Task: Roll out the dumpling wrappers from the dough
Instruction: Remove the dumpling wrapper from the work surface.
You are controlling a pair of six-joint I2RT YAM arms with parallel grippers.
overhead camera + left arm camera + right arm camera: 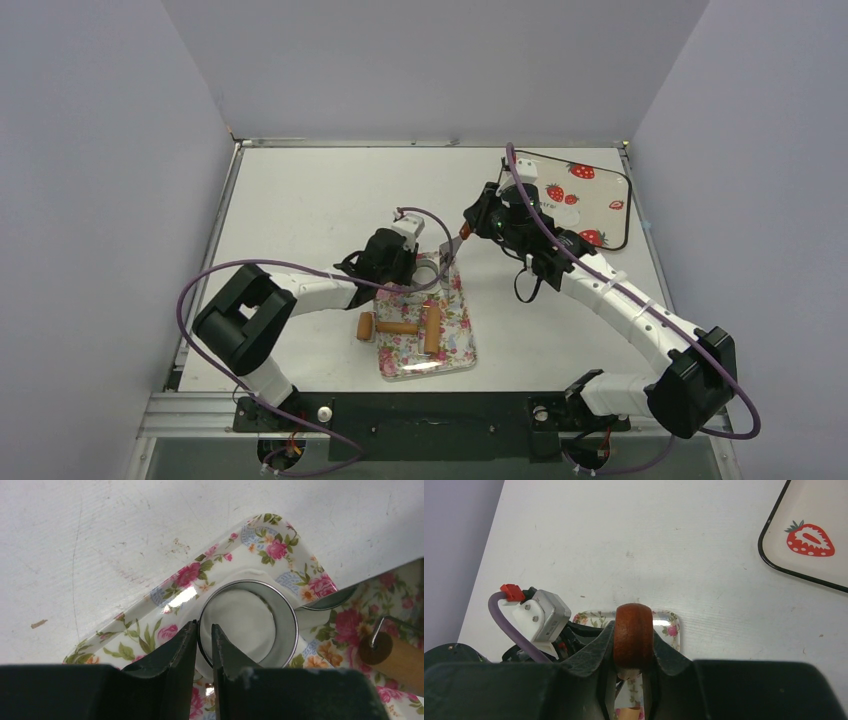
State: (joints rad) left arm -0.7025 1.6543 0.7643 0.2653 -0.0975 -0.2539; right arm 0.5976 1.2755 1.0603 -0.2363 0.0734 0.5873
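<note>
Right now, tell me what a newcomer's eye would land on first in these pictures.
The floral tray in the near middle, where both arms meet. On it the left hand straddles the wall of a silver ring standing on white dough, while the right hand grips a red-handled spatula. A strawberry tray sits at the far right corner.

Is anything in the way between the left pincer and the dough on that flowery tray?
Yes: the ring stands on the dough, walling in a round patch of it. The left pincer straddles the ring's near wall, so it meets metal, not dough. The spatula tip lies beside the ring.
</note>
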